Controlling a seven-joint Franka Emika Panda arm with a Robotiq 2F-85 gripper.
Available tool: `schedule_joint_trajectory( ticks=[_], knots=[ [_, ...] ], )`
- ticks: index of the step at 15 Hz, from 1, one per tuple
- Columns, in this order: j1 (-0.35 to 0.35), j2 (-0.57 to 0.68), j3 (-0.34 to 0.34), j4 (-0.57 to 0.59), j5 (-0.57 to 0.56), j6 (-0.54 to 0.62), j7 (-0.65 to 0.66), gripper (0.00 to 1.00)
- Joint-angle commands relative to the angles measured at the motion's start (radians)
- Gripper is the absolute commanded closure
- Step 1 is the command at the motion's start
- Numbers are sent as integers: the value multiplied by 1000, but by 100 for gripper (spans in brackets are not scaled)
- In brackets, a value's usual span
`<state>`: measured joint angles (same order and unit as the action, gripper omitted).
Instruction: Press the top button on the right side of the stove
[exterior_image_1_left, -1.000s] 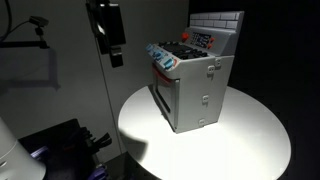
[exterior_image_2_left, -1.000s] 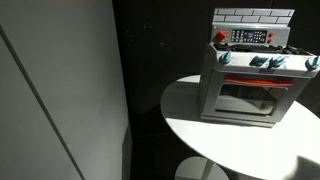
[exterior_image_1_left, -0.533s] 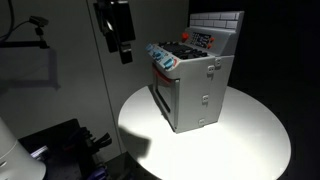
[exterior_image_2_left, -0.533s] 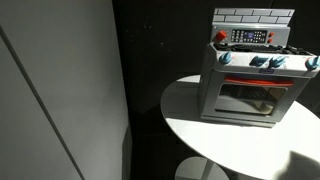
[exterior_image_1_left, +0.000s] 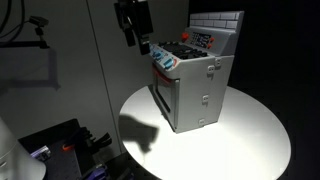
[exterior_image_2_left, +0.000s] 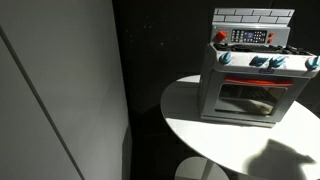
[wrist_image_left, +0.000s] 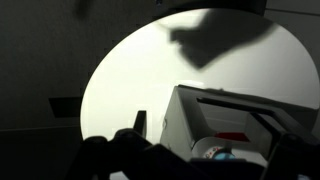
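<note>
The grey toy stove (exterior_image_1_left: 195, 85) stands on a round white table (exterior_image_1_left: 250, 140), with a white tiled back panel and blue knobs along the front. Its grey side wall carries several small clips, spread from top to bottom; the top ones are near the upper edge. In the other exterior view the stove (exterior_image_2_left: 250, 85) shows its oven door. My gripper (exterior_image_1_left: 137, 40) hangs in the air above the table's edge, in front of the stove and clear of it. In the wrist view the stove (wrist_image_left: 240, 120) lies just below my spread dark fingers (wrist_image_left: 210, 140), which hold nothing.
A pale wall panel (exterior_image_1_left: 60, 90) stands beside the table. Dark equipment (exterior_image_1_left: 60, 150) lies on the floor below it. The gripper's shadow (exterior_image_1_left: 140, 130) falls on the table in front of the stove.
My gripper has moved sideways toward the stove and slightly higher. Its shadow has moved further onto the table. The stove has not moved.
</note>
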<state>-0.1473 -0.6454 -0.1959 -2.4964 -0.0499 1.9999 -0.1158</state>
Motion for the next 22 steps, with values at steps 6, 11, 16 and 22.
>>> schedule_joint_trajectory(
  ticks=[6,11,16,22],
  knots=[
    [-12,170,96,99,-7,170,194,0],
    [-24,258,121,142,-27,261,273,0],
    [-14,262,113,130,-22,280,265,0],
    [-18,281,121,149,-30,294,293,0]
  ],
)
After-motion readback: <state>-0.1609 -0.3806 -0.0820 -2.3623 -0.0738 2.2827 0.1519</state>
